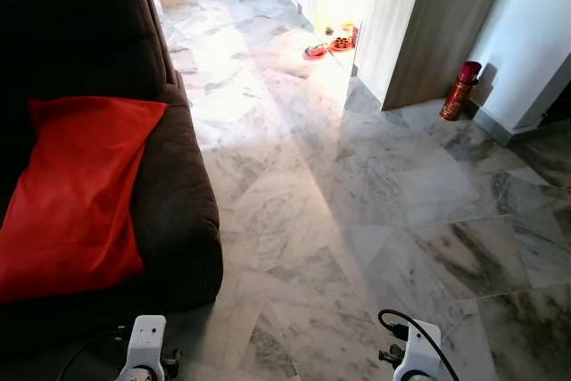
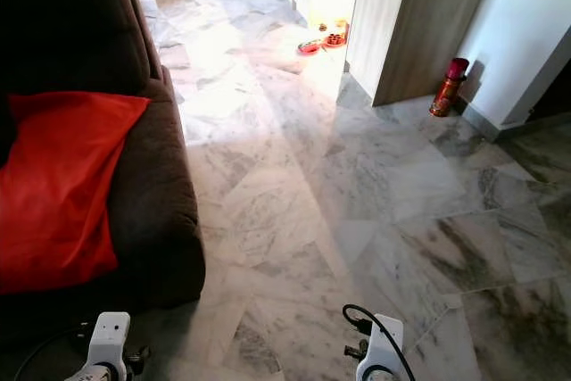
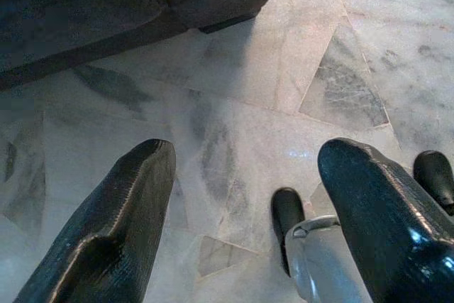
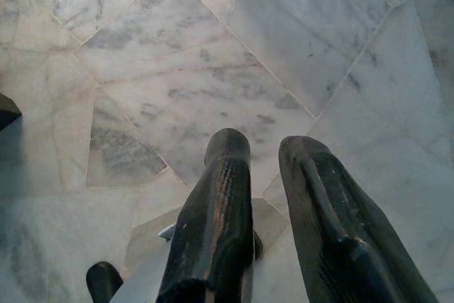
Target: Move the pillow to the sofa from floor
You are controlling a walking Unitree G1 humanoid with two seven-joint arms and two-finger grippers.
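Observation:
A red pillow (image 1: 76, 194) lies tilted on the seat of the dark brown sofa (image 1: 183, 211) at my left, leaning against its backrest. Both arms hang low at the bottom of the eye views, the left wrist (image 1: 144, 345) just in front of the sofa's front corner and the right wrist (image 1: 417, 356) over bare floor. My left gripper (image 3: 248, 150) points down at the marble floor with its fingers wide apart and nothing between them. My right gripper (image 4: 266, 143) also points at the floor, with a narrow gap between its fingers and nothing held.
Marble floor (image 1: 357, 202) stretches ahead and to the right. A red canister (image 1: 459, 91) stands by a wooden panel (image 1: 446, 24) at the far right. Small red bowls (image 1: 330, 45) sit on the floor in the bright doorway far ahead.

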